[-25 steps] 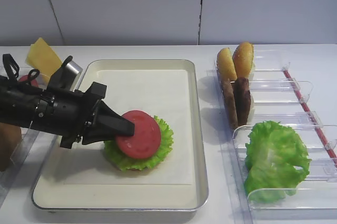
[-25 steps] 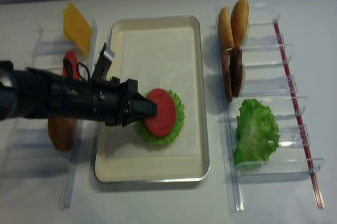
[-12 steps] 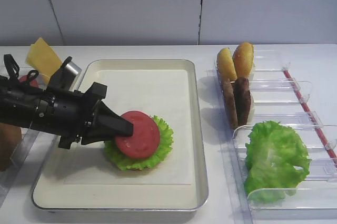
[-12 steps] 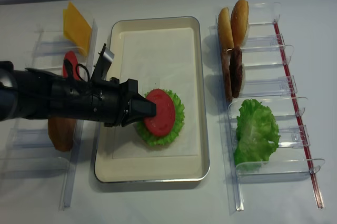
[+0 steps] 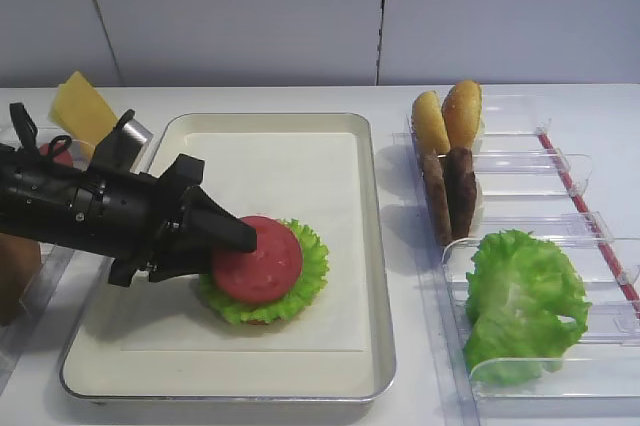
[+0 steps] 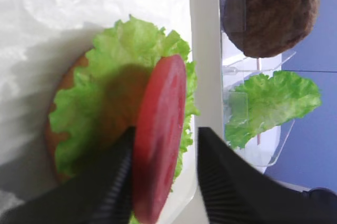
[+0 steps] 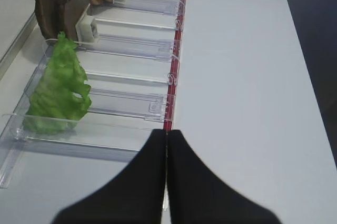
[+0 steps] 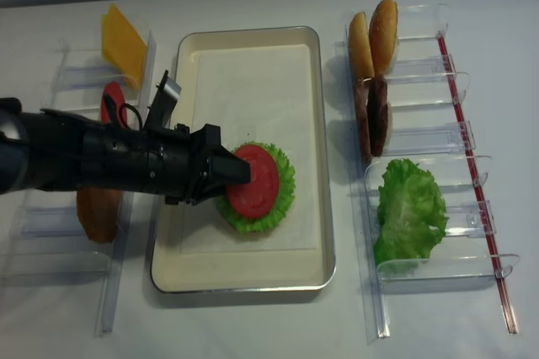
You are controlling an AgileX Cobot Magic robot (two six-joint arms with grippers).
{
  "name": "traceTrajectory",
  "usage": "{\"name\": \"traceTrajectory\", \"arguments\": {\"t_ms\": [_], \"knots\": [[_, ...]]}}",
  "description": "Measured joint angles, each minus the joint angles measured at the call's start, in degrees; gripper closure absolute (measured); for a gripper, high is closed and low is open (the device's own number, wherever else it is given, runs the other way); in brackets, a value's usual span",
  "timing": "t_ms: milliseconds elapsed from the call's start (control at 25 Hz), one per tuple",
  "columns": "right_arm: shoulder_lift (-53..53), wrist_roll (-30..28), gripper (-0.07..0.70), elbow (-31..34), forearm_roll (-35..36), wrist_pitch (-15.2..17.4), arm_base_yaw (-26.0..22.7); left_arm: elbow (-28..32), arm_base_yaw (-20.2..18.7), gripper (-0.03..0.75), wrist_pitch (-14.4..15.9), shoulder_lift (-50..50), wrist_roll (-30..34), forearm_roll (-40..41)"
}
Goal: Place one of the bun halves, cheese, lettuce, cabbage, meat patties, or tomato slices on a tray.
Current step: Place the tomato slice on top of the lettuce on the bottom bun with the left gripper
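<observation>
Found the left gripper (image 6: 164,140) lying low across the tray (image 5: 250,371), jaws spread. Saw one finger (image 6: 113,176) touching the edge of a tomato slice (image 5: 258,261) and the other standing apart from it with a gap between, so no pinch. Noted the slice resting on a ruffled lettuce round (image 5: 305,264) in the near middle of the tray, its left edge covered by the fingertips in both high views.

Made out only a thin brown crescent of a bun half (image 6: 51,129) under the lettuce round, with the rest buried. Glimpsed a second tomato slice (image 8: 111,99) in the left rack, largely masked by the arm. Could see only part of a brown disc (image 8: 97,214) below the arm, cut off at the frame edge in the other high view. Picked out the cheese (image 5: 80,106) leaning upright at the far left.

Caught the right gripper (image 7: 166,145) only in its own wrist view, fingers partly open over bare table beside the clear racks (image 5: 560,161). Spotted the bun halves (image 5: 448,118), meat patties (image 5: 448,194) and a loose lettuce leaf (image 5: 522,301) standing in those racks, the buns cropped in the wrist view.
</observation>
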Motion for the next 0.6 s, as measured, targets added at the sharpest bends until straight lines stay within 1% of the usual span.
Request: {"name": "traceTrajectory", "arguments": {"t_ms": [120,200,360,600], "knots": [[0.00,0.00,0.372,0.00,0.00,0.00,0.00,0.00,0.00,0.368,0.23,0.00,-1.63,0.24],[0.00,0.00,0.372,0.00,0.00,0.00,0.00,-0.12,0.00,0.344,0.23,0.00,-2.50,0.34],[0.00,0.00,0.372,0.00,0.00,0.00,0.00,-0.48,0.00,0.332,0.56,0.00,-4.60,1.48],[0.00,0.00,0.372,0.00,0.00,0.00,0.00,-4.10,0.00,0.332,1.20,0.00,-11.44,8.91]]}}
